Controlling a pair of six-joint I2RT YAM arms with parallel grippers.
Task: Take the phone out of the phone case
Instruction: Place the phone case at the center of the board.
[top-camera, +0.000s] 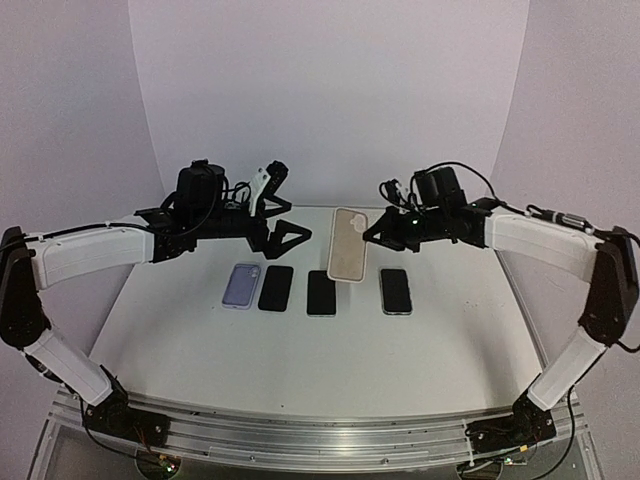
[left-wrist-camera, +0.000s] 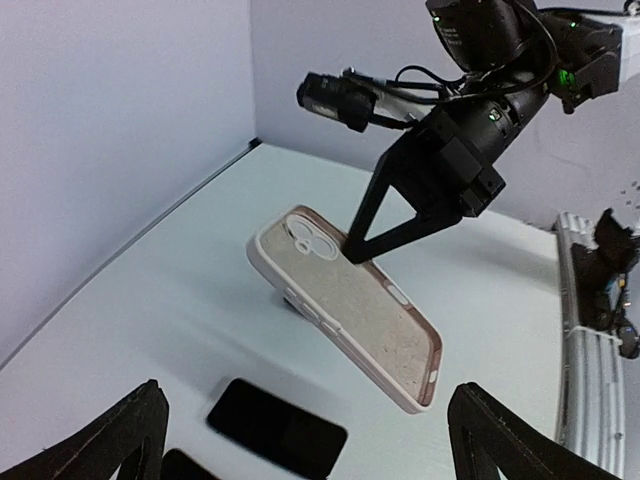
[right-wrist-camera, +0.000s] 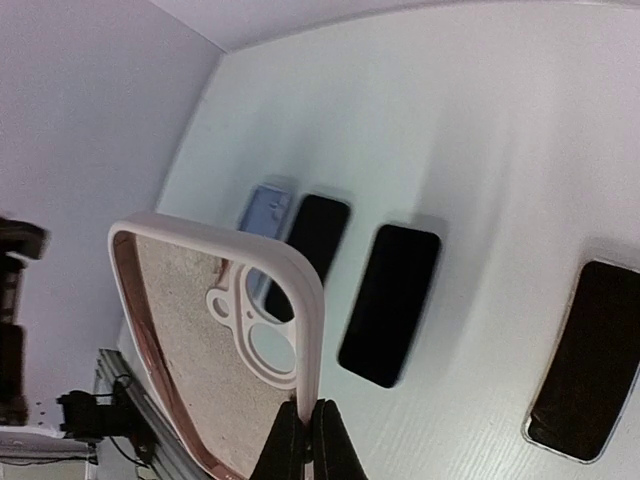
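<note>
My right gripper (top-camera: 372, 232) is shut on the long edge of a pale pink phone case (top-camera: 348, 245) and holds it in the air above the table. In the right wrist view the case (right-wrist-camera: 215, 330) shows its bare beige lining and an open camera cut-out, with no phone in it, and the gripper (right-wrist-camera: 308, 412) pinches its rim. In the left wrist view the case (left-wrist-camera: 345, 300) hangs tilted over the table. My left gripper (top-camera: 283, 210) stands open to the left of the case, holding nothing. Three black phones (top-camera: 321, 293) lie flat in a row under the case.
A lavender phone or case (top-camera: 240, 286) lies at the left end of the row, beside a black phone (top-camera: 276, 288). Another black phone with a silver edge (top-camera: 396, 291) lies at the right end. White walls enclose the table at the back and sides.
</note>
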